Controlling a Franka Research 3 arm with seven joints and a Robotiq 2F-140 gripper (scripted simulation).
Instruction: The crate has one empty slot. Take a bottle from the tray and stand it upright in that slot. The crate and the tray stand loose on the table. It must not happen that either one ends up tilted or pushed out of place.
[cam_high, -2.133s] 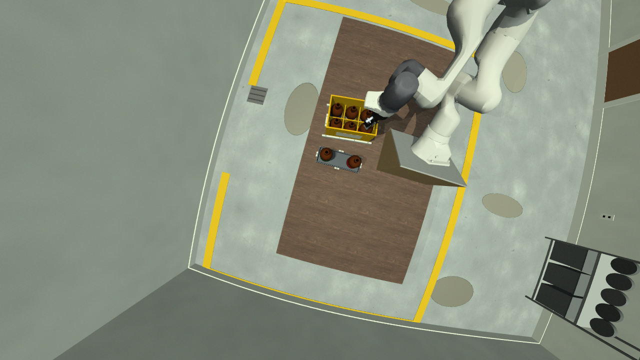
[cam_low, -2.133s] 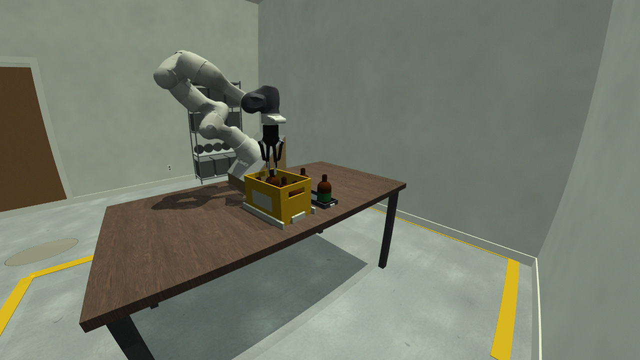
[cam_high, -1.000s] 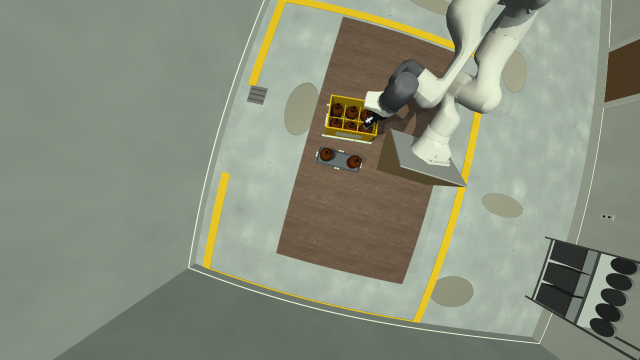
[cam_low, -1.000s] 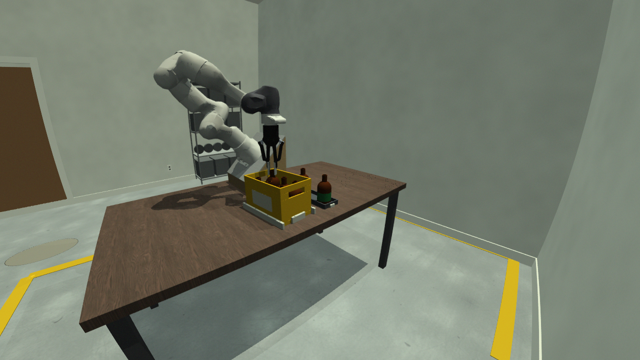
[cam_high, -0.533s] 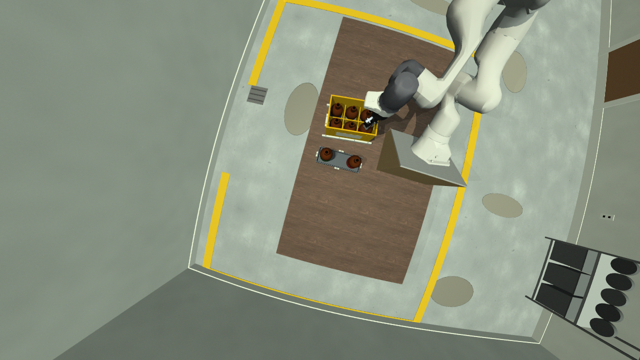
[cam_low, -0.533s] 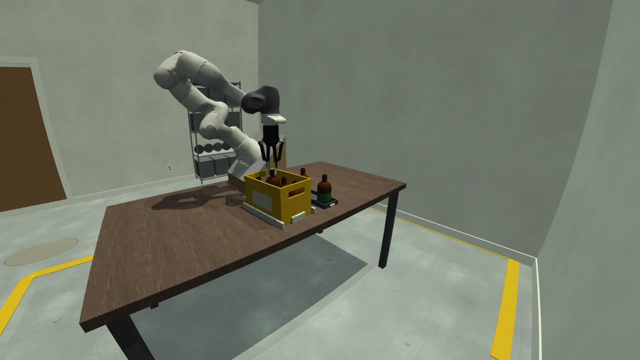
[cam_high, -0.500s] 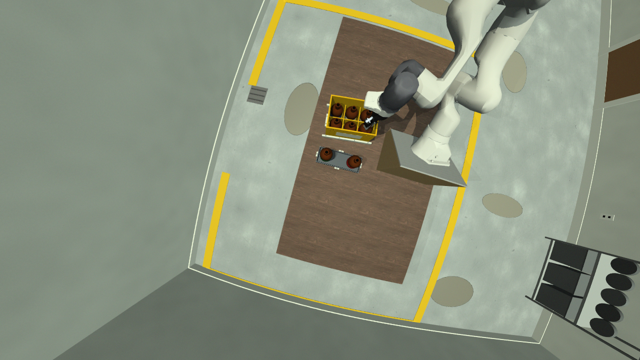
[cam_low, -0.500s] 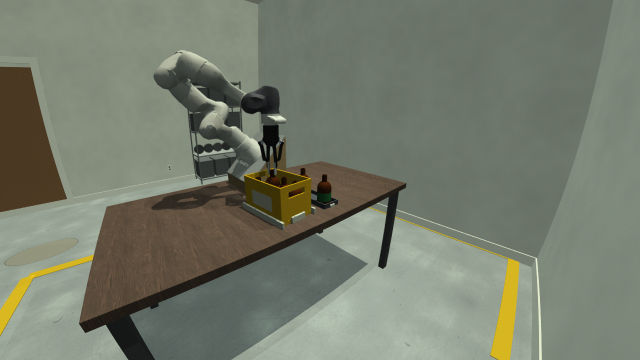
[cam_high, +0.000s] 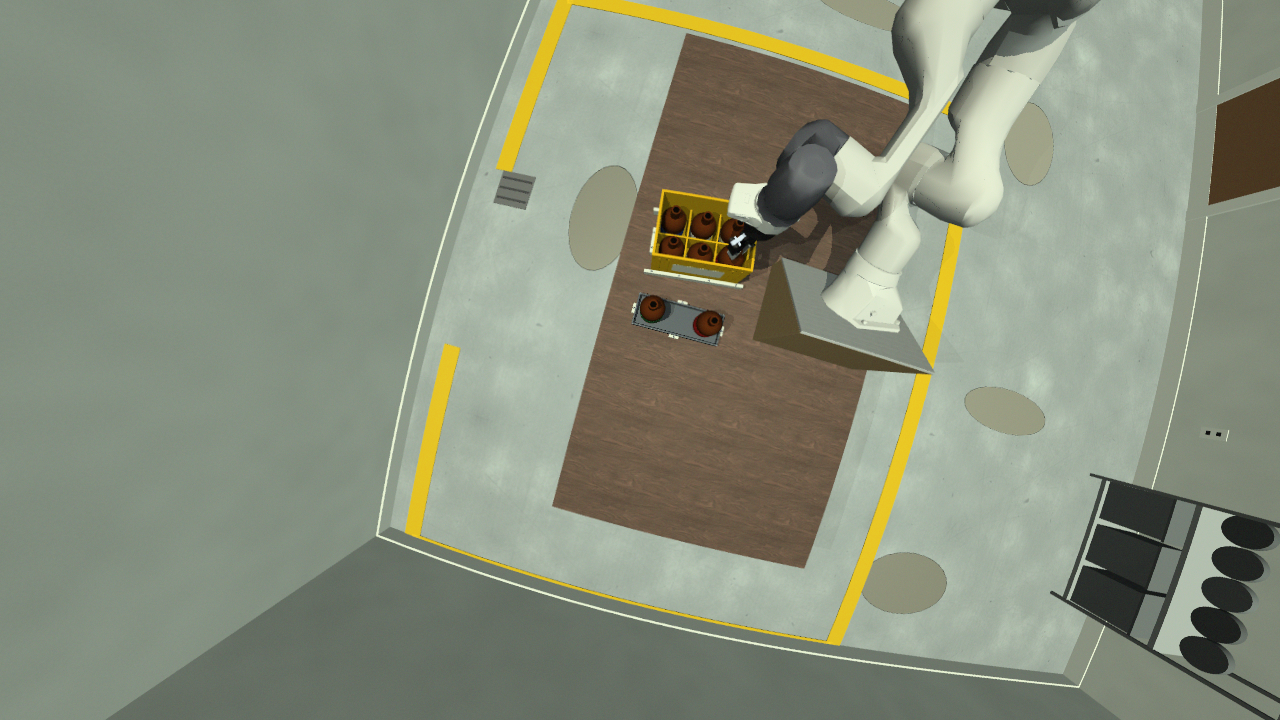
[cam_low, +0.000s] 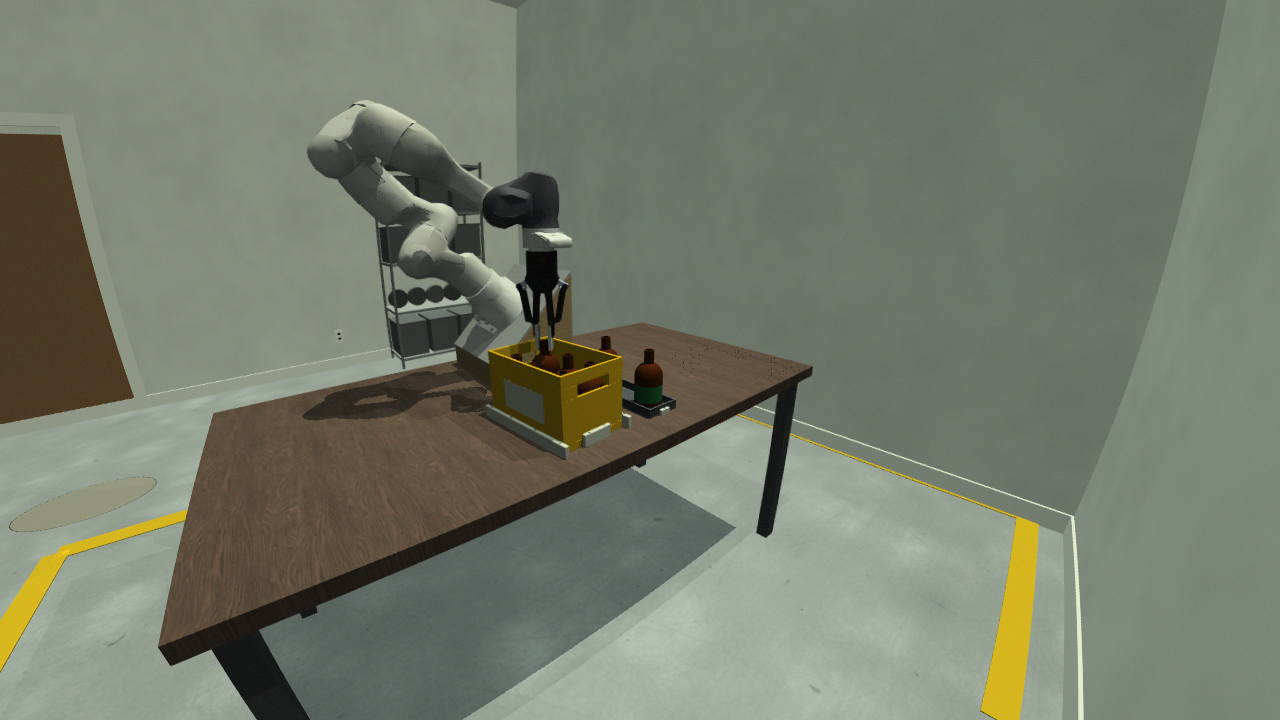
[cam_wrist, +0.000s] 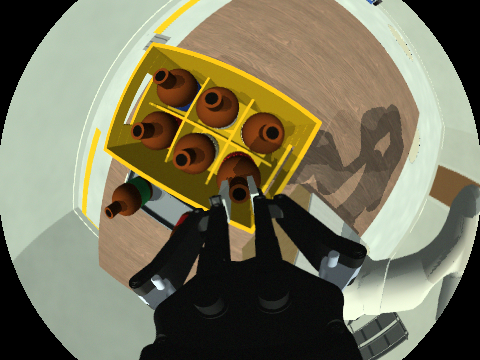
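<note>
The yellow crate (cam_high: 666, 263) (cam_low: 590, 416) (cam_wrist: 285, 102) stands on the table with brown bottles in its slots. My gripper (cam_high: 737, 244) (cam_low: 544, 340) (cam_wrist: 238, 187) points down over the crate's corner slot nearest the arm's base on the tray side. It is shut on the neck of a brown bottle (cam_low: 546, 360) (cam_wrist: 239, 170) with a red label edge. This bottle is upright in that slot; its base is hidden. The grey tray (cam_high: 680, 321) (cam_wrist: 167, 207) beside the crate holds a green-labelled bottle (cam_high: 652, 308) (cam_low: 648, 376) (cam_wrist: 125, 200) and a red-labelled bottle (cam_high: 708, 322) (cam_low: 606, 347).
White strips (cam_high: 693, 278) (cam_low: 528, 431) lie along the crate's base. The other five crate slots hold bottles close around the gripped one. The arm's wedge-shaped pedestal (cam_high: 796, 313) stands close to the crate and tray. A shelf rack (cam_high: 1163, 573) stands off the table.
</note>
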